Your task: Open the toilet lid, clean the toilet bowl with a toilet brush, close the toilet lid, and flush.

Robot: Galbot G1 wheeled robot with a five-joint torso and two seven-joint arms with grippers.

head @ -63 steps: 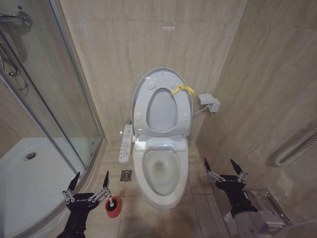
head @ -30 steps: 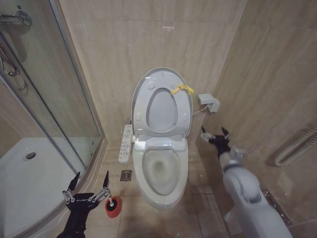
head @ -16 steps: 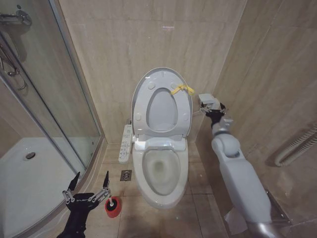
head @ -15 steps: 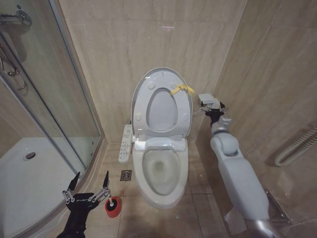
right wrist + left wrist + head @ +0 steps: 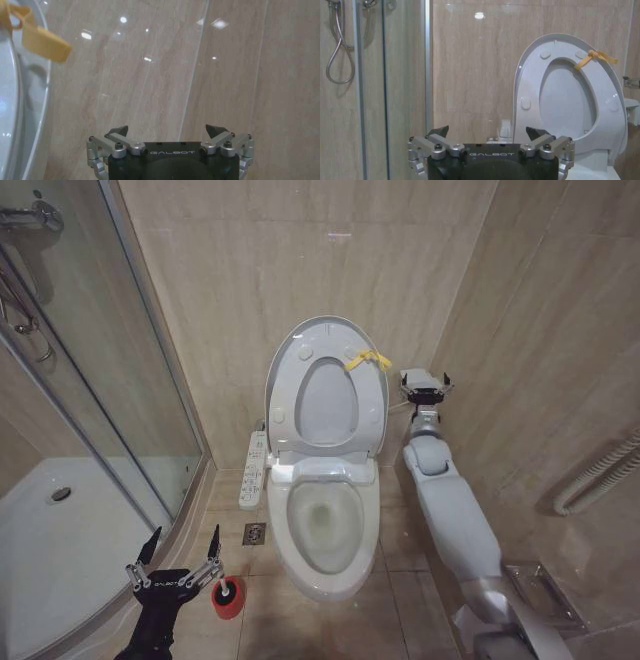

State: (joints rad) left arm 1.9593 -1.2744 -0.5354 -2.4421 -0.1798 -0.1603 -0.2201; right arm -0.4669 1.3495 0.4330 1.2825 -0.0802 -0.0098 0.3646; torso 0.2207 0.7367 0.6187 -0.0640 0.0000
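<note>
- The toilet lid [image 5: 327,385] stands upright against the back wall [image 5: 300,270], together with the seat ring, so the toilet is open. In the left wrist view the lid [image 5: 570,97] also stands raised.
- A yellow strap [image 5: 367,360] is tied at the upper right part of the raised lid; in the right wrist view the strap [image 5: 42,37] hangs beside the lid's white edge.
- The toilet bowl [image 5: 325,530] is below the lid, in the middle of the floor area, with a little water at its bottom.
- The toilet brush [image 5: 229,588] sits in its red holder [image 5: 228,600] on the floor, to the left of the bowl's front; its white handle sticks up.
- The left gripper [image 5: 176,565] hovers low, just beside the red holder, with its fingers spread wide and nothing between them.
- The right gripper [image 5: 426,387] is stretched far forward on its long arm, up near the right side of the lid's top, close to a small white box [image 5: 413,377] on the wall. Its fingers are spread wide and hold nothing.
- A white button panel [image 5: 254,468] hangs at the left of the toilet, near the floor.
- A glass shower cabin [image 5: 80,410] stands at the left side.
</note>
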